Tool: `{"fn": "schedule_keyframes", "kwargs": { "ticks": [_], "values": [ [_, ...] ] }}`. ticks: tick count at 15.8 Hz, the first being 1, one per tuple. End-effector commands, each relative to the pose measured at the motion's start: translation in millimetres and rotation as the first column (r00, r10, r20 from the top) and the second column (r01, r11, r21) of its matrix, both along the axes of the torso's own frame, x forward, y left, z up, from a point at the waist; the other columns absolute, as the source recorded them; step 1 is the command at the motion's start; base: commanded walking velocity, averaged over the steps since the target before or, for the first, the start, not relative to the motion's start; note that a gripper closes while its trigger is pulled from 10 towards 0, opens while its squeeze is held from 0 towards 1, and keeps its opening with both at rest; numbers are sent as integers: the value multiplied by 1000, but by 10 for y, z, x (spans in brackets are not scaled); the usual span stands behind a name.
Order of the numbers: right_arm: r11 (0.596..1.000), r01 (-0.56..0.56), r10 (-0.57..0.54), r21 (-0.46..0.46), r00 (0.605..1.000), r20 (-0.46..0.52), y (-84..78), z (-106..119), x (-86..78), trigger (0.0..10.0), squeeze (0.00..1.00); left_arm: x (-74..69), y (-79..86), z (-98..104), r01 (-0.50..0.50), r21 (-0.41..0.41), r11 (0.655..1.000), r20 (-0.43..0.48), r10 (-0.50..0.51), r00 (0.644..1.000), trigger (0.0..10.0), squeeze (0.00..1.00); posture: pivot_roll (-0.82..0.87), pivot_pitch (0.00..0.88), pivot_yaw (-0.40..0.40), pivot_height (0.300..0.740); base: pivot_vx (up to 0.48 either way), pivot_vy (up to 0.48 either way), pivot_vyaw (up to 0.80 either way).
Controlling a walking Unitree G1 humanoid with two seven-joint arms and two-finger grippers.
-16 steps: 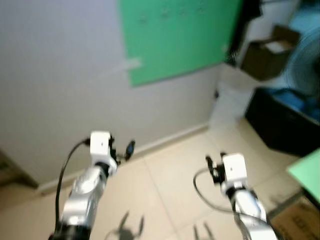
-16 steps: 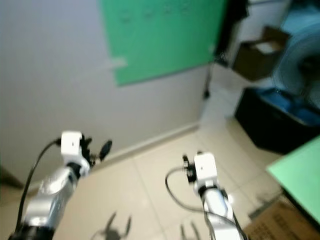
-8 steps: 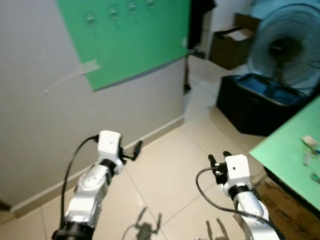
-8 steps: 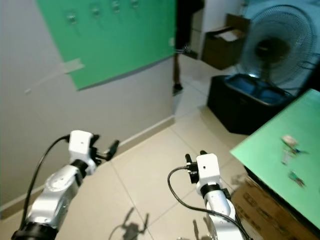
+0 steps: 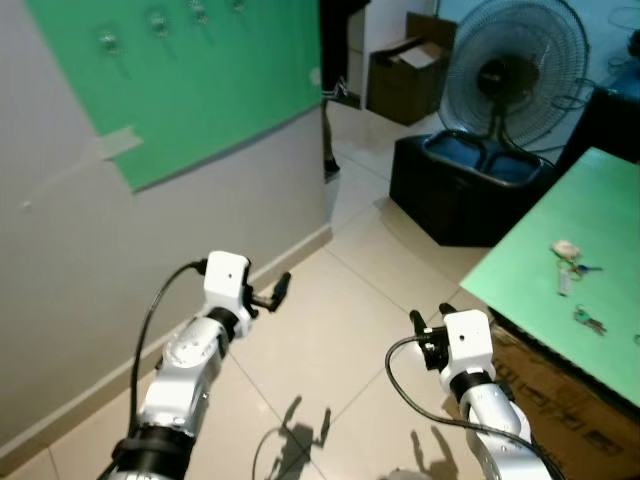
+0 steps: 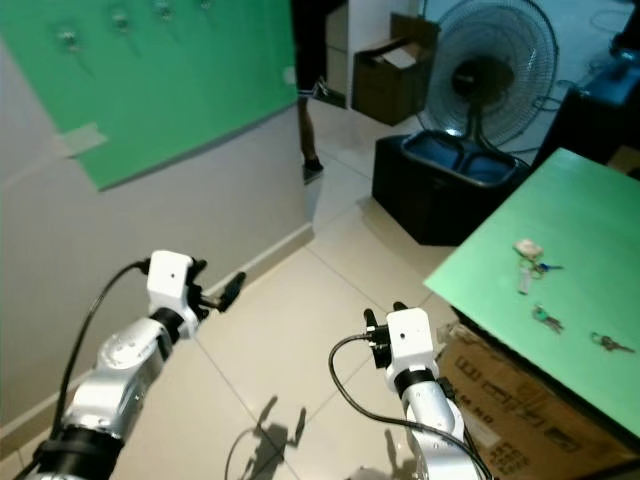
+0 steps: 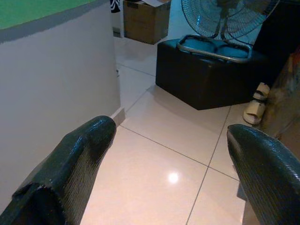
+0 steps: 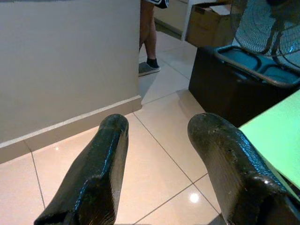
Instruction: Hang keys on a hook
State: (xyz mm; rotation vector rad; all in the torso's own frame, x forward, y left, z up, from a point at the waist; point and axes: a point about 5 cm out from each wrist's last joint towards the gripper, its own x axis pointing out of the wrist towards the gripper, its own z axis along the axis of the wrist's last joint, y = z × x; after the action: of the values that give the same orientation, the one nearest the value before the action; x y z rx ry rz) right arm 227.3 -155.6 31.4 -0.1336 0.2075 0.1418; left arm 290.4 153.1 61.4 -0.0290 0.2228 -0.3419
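Observation:
Several small key sets lie on the green table (image 5: 520, 270) at the right: one with a pale tag (image 5: 566, 251), another (image 5: 588, 321) nearer the table's front. A green board (image 5: 200, 80) on the grey wall at upper left carries a row of small hooks (image 5: 108, 40). My left gripper (image 5: 276, 290) is held out over the tiled floor toward the wall, its fingers (image 7: 79, 164) wide apart and open, holding nothing. My right gripper (image 6: 383, 315) hovers low beside the table's corner, its fingers (image 8: 105, 178) apart and open, also holding nothing.
A standing fan (image 5: 510, 70) and a black box with blue inserts (image 5: 455, 190) are straight ahead. A cardboard box (image 5: 405, 75) sits behind them. A person's leg (image 8: 149, 37) stands past the wall's corner. Another cardboard box (image 6: 520, 410) lies under the table.
The camera has swung to the right: the green board slid to the left and the green table with the keys came into view. Both arms moved too, grippers still open.

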Motion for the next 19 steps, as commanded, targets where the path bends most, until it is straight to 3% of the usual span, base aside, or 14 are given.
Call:
{"fn": "schedule_keyframes", "kwargs": {
  "ticks": [1,11,14,16,17,19],
  "values": [
    [1000,1,-1,-11,1000,-4,-1,-14,-21,10000,0,25,-53,12,24,4,1000,5,-24,1000,10000,0,-152,0,107,740,266,-394,-613],
    [1000,16,-16,-14,1000,-13,-2,-33,-48,10000,0,14,-41,-40,25,6,1000,-4,-25,1000,10000,0,-154,0,108,740,352,-318,-612],
    [999,28,-28,-27,999,24,-3,1,-41,10000,0,23,-33,-49,7,6,1000,-5,-7,1000,10000,0,-155,0,110,740,296,0,-596],
    [994,89,-91,-63,996,-20,-40,-28,-11,10000,0,16,-30,-52,7,5,1000,-5,-7,1000,10000,0,-157,0,115,740,0,0,0],
    [992,126,-128,-29,991,-48,-65,-60,0,10000,1000,13,-33,-49,16,18,1000,2,-16,1000,10000,0,-158,0,116,740,0,0,0],
    [987,157,-158,-29,986,-51,-102,-69,12,10000,1000,21,-40,-45,17,6,1000,4,-17,1000,10000,0,-164,0,126,740,0,0,0]
  ]
}}
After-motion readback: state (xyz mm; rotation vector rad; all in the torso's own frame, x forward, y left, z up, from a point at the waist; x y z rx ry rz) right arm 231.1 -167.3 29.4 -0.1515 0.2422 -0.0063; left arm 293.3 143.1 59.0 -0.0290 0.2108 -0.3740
